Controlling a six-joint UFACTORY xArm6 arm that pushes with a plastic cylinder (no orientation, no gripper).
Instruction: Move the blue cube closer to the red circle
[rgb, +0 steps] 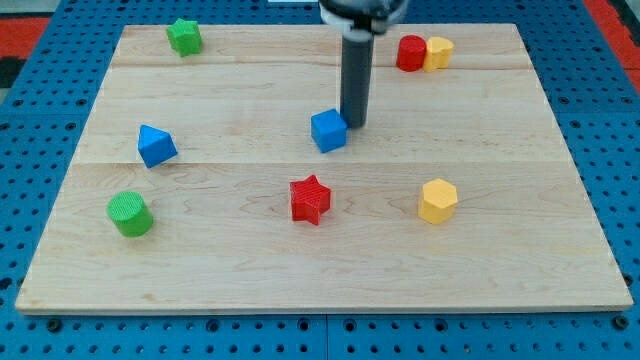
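Observation:
The blue cube (328, 131) sits near the middle of the wooden board. The red circle (410, 53), a short red cylinder, stands at the view's top right, touching a yellow block (438, 53) on its right. My tip (353, 124) is at the cube's upper right edge, touching or almost touching it. The rod rises straight up from there to the view's top.
A green star-like block (184, 37) is at the top left. A blue triangular block (155, 146) is at the left. A green cylinder (130, 214) is at the lower left. A red star (310, 199) lies below the cube. A yellow hexagonal block (437, 201) is at the lower right.

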